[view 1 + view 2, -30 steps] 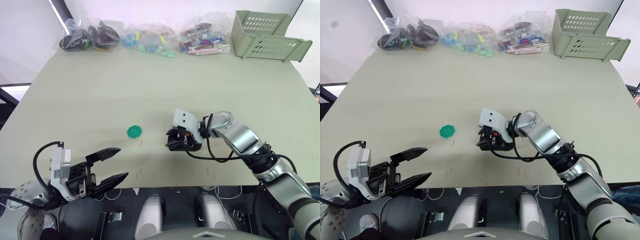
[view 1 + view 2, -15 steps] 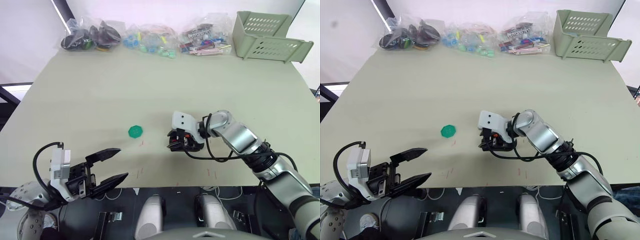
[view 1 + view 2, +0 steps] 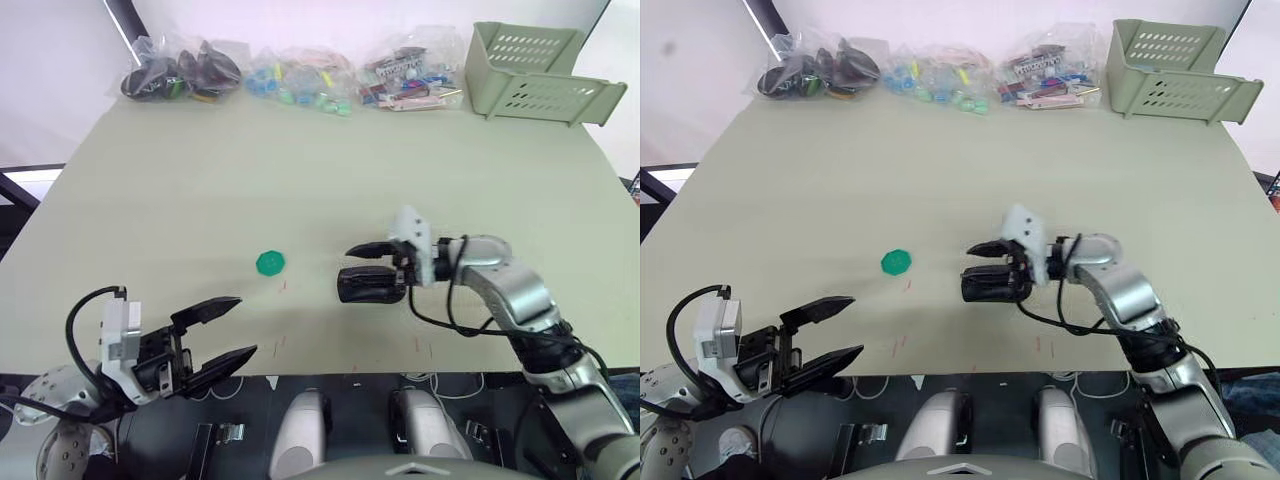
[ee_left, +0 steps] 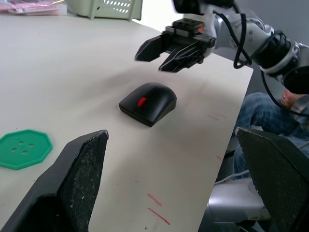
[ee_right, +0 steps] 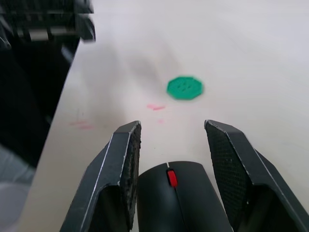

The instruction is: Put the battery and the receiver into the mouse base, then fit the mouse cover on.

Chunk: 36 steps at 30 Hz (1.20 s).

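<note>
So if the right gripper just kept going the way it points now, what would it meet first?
Likely the mouse: in the right wrist view it lies just ahead, between the open fingers of the right gripper. In the left wrist view that gripper looks raised above it, so it might pass over.

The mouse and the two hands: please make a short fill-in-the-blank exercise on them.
1. The right hand is ____, above the mouse.
2. The mouse lies on the ____.
3. The patch on top of the mouse is ____.
4. The flat octagonal disc is ____ in colour.

Missing words: open; table; red; green
</note>
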Tool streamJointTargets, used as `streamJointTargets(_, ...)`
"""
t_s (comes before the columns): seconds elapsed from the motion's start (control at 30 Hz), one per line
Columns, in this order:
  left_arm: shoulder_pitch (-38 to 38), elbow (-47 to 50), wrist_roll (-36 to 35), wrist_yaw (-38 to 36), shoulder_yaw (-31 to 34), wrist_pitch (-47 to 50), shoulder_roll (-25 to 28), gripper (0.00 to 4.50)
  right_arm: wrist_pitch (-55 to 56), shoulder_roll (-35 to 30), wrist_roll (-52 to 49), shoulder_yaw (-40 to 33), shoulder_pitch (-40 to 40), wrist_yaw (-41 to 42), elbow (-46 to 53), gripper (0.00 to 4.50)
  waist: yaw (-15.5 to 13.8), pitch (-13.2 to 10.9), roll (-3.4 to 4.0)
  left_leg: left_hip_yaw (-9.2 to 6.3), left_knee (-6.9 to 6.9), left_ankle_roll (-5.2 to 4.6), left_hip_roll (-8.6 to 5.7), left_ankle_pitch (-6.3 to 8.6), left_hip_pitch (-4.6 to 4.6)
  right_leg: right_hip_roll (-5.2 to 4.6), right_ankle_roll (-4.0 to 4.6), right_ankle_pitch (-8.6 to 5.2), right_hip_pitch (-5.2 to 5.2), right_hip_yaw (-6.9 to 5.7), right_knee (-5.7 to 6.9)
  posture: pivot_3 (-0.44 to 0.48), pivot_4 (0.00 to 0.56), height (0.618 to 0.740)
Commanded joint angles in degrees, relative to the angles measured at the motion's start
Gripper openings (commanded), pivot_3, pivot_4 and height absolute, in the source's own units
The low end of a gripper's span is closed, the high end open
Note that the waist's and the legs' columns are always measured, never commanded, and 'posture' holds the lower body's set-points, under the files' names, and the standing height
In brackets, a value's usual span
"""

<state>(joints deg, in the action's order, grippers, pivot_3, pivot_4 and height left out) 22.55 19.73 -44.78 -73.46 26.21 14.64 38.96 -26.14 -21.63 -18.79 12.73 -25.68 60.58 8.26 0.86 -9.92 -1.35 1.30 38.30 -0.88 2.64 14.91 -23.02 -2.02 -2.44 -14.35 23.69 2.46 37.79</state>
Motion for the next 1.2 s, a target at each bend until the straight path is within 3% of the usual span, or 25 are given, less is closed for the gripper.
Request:
streamJointTargets(0.03,-0.33,1.65,-0.43,0.12,0.05,-0.61,0.0,4.5,3.03,-1.84,-2.63,-4.7,4.13,-0.9,3.54,2.2,0.07,0.0,0.0,0.01,0.0,0.0,0.0,0.0,0.01,0.0,0.0,0.0,0.0,0.01,0.01,0.0,0.15,0.74)
streamJointTargets(0.27,-3.09,0.3,0.01,-0.04,-1.44,-0.31,0.24,4.5,10.53,4.44,-2.3,-6.5,10.25,-6.15,-2.86,2.2,0.28,-0.02,0.02,0.05,0.01,0.0,0.1,0.0,0.07,0.15,-0.02,-0.01,0.01,0.04,0.08,0.0,0.15,0.74)
streamJointTargets(0.6,-4.55,-0.38,-0.01,-0.03,-1.43,0.05,0.79,4.5,25.28,8.71,4.05,-2.92,16.09,-8.3,-18.3,2.2,0.64,0.06,-0.09,0.11,0.0,0.0,0.09,0.0,0.23,0.12,-0.02,-0.01,-0.09,0.13,0.08,0.0,0.15,0.74)
streamJointTargets(0.77,-4.61,0.1,0.52,6.2,-1.1,2.31,-0.46,4.5,23.04,7.67,-2.58,-8.91,15.71,-11.39,-8.05,2.2,1.26,0.04,-0.02,-0.01,0.04,0.01,0.16,-0.03,0.33,0.15,-0.02,0.0,-0.11,0.15,0.16,0.0,0.15,0.74)
streamJointTargets(1.0,-2.24,1.44,1.17,14.44,0.41,4.26,-2.39,4.5,16.93,-4.68,-9.26,-16.5,22.47,-6.9,3.39,2.2,0.82,0.04,-0.04,-0.05,-0.03,0.01,0.02,0.0,0.13,0.03,-0.1,0.1,-0.05,0.22,0.02,0.0,0.15,0.74)
streamJointTargets(1.07,-0.64,1.9,1.45,16.18,1.0,4.42,-2.98,4.5,15.35,-8.73,-11.01,-20.37,25.97,-5.68,5.35,2.89,0.81,0.03,-0.04,-0.03,-0.1,0.01,0.02,0.01,0.11,0.05,-0.11,0.11,-0.04,0.2,-0.01,0.0,0.15,0.74)
streamJointTargets(1.1,0.48,2.12,2.16,17.27,1.33,4.18,-3.45,4.5,14.7,-11.2,-11.83,-23.24,28.53,-4.7,6.12,3.01,0.9,0.0,0.0,-0.03,-0.13,0.01,0.02,0.01,0.11,0.06,-0.12,0.11,-0.03,0.2,-0.02,0.0,0.15,0.74)
streamJointTargets(1.13,1.54,2.35,2.41,17.92,1.58,4.19,-3.83,4.5,14.88,-13.19,-11.97,-25.62,30.93,-3.75,6.5,3.51,0.9,0.0,0.01,0.01,-0.16,0.01,0.03,0.01,0.12,0.09,-0.08,0.09,-0.02,0.19,-0.01,0.0,0.15,0.74)
streamJointTargets(1.2,3.17,2.48,3.42,19.2,1.9,3.85,-4.59,4.5,15.39,-15.68,-11.94,-29.11,34.95,-2.59,6.67,3.95,0.81,-0.03,0.06,0.01,-0.15,0.01,0.03,0.01,0.11,0.09,-0.04,0.06,-0.02,0.19,-0.01,0.0,0.15,0.74)
